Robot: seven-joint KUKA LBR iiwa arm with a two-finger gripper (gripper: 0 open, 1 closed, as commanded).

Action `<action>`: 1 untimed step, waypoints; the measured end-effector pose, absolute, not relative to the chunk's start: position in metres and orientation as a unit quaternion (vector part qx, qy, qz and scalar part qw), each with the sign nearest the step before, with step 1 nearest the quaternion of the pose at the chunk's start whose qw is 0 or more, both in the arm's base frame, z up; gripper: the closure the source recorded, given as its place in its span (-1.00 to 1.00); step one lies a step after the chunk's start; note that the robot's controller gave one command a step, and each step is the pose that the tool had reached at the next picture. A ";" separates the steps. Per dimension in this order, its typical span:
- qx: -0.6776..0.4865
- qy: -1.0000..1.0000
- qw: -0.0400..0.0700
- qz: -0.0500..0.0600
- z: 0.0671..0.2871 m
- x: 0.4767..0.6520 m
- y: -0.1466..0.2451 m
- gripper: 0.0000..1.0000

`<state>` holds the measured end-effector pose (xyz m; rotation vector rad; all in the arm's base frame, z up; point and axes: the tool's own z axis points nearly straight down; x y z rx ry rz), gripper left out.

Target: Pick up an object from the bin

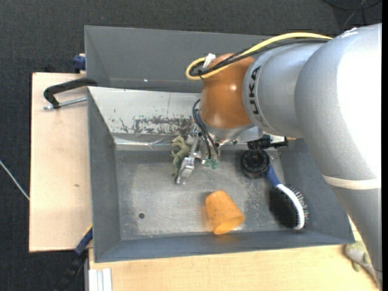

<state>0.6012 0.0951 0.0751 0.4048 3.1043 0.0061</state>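
Observation:
My gripper [189, 165] reaches down into the back middle of the bin, below the orange wrist cover. A small olive-green, knobbly thing [179, 145] lies right by its metal fingers, at the foot of the back wall, and touches them on the left side. I cannot make out whether it sits between the fingers. An orange cup [222, 212] lies on its side near the front wall, a short way in front of the gripper.
A black round cap-like thing [253, 162] sits to the right of the gripper. A black hairbrush with a blue handle [285, 204] lies in the right front corner. The arm covers the bin's back right part.

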 end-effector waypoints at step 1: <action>0.087 0.996 0.007 0.001 0.229 0.585 0.080 1.00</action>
